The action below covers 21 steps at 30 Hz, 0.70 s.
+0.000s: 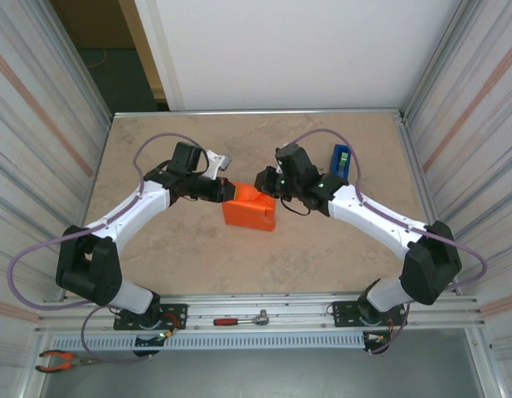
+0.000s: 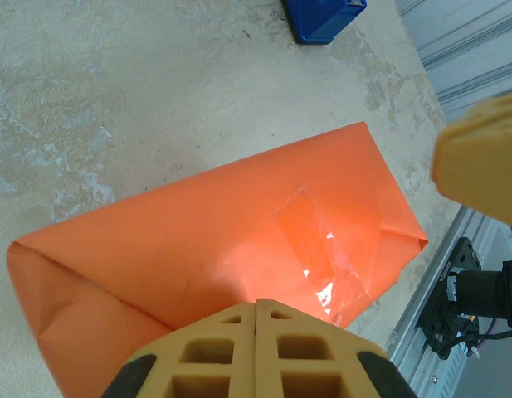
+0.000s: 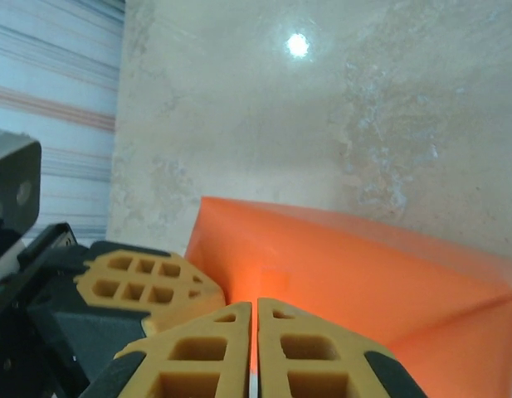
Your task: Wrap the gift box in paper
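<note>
The table (image 1: 173, 249) had a beige, mottled stone-look top, with a bright spot of lamp glare (image 3: 298, 44) on its far part. A blue tape dispenser (image 1: 341, 160) stood upright toward the back right of it, well apart from the middle. Along the near edge ran a metal rail (image 1: 305, 319), and on it lay a small red-handled tool (image 1: 241, 319) with a metal head, roughly centred. Lower down, at the left corner, a pair of orange-handled pliers (image 1: 63, 360) lay on a grey ledge. Striped cloth curtains (image 1: 31, 124) closed in both sides, and a plain white panel (image 1: 289, 50) stood behind the table.
</note>
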Tool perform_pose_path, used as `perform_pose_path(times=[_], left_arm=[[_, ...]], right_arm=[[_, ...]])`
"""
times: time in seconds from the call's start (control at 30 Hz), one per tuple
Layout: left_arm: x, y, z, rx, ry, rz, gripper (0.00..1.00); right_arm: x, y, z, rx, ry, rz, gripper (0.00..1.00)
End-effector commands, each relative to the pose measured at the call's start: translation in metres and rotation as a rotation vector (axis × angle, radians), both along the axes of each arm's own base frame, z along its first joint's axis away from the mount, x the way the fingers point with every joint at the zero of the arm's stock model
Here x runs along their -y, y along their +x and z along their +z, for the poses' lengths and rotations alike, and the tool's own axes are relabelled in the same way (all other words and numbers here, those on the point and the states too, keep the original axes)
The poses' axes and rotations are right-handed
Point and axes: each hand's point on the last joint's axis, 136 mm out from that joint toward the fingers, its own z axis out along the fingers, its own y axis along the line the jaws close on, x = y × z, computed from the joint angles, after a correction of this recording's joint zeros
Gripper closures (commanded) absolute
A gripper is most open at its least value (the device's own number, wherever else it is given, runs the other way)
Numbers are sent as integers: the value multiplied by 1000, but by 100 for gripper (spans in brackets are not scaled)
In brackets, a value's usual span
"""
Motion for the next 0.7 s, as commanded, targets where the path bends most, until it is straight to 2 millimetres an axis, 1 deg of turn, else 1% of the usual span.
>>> perform_pose_path(times=[0.0,0.17,0.27,0.33,0.57,0.67], left_arm=[[-6,-22,-36,-119,76,-10,100],[-5,-22,-35,-119,73,-13,100],[-5,-23,-35,-117,71,-15,100],[-5,-23,-34,-114,70,-15,100],[-4,-23,-29,-105,57,-20,100],[-2,-21,-20,-91,44,-21,100]], right_arm=[[-20,11,11,1,86,31,92],[-28,23,3,-20,144,31,95],[-32,25,-3,-39,155,36,95],[-34,23,-10,-56,151,42,96],[-31,10,-44,-124,138,41,98],[-29,2,-57,-150,124,41,98]])
